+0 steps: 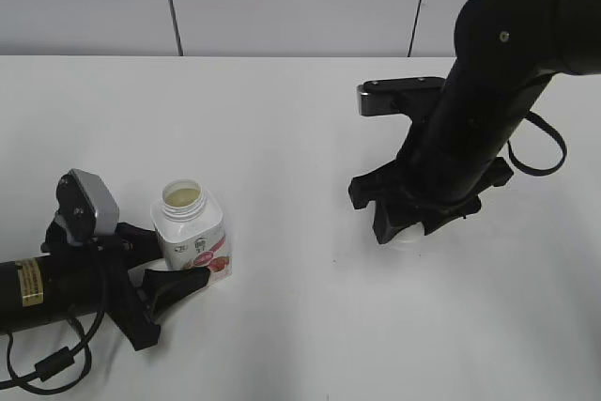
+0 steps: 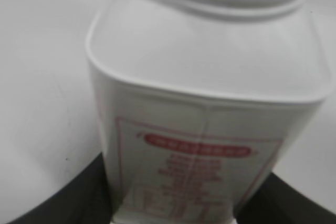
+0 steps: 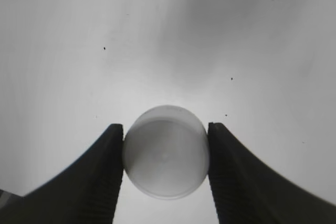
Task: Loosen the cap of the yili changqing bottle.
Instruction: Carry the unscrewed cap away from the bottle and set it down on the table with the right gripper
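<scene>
Nearest the exterior camera, at lower left, the left hand lies low along the white surface, its dark fingers closed on the lower body of the yili changqing bottle. Bottle stands upright, neck uncapped, pale contents visible in the mouth, pink-red label facing front. Left wrist view: bottle fills the frame, a dark finger at each lower corner against its sides. Well apart to the right, the right hand points down at the surface. Right wrist view: the cap sits between the two ribbed fingers, both touching its rim; right hand grips the cap.
</scene>
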Controlling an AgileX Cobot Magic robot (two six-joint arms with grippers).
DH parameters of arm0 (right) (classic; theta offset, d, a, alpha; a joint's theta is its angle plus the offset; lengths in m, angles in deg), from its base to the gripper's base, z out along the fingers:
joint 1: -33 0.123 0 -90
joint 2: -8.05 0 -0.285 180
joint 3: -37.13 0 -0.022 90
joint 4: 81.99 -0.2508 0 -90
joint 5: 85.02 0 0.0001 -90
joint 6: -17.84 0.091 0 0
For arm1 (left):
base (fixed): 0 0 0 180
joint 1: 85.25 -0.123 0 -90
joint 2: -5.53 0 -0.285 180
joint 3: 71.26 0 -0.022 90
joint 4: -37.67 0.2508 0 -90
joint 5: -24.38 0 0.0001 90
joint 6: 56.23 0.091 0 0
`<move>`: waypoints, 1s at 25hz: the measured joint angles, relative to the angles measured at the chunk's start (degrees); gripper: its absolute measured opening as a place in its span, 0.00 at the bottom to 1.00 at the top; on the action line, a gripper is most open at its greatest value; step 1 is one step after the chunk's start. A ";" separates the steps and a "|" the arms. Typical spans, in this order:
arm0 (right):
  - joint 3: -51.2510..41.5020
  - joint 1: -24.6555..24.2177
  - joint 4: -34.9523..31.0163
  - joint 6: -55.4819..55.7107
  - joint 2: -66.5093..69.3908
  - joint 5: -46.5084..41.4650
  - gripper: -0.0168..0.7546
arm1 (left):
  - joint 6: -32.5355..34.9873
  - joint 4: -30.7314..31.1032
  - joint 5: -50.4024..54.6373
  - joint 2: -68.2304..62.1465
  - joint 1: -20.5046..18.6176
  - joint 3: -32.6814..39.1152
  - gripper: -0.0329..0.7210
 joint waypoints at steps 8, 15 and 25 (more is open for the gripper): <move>-2.33 -4.00 -2.74 1.29 1.62 8.81 0.52 | 0.05 -0.13 -0.04 0.00 0.00 0.00 0.57; -2.33 -4.47 -2.07 1.43 5.61 12.61 0.52 | 0.05 -0.24 -0.04 0.00 0.00 0.00 0.57; -2.33 -4.47 1.43 1.46 7.04 16.62 0.52 | 0.19 -0.29 -0.04 0.00 0.00 0.00 0.57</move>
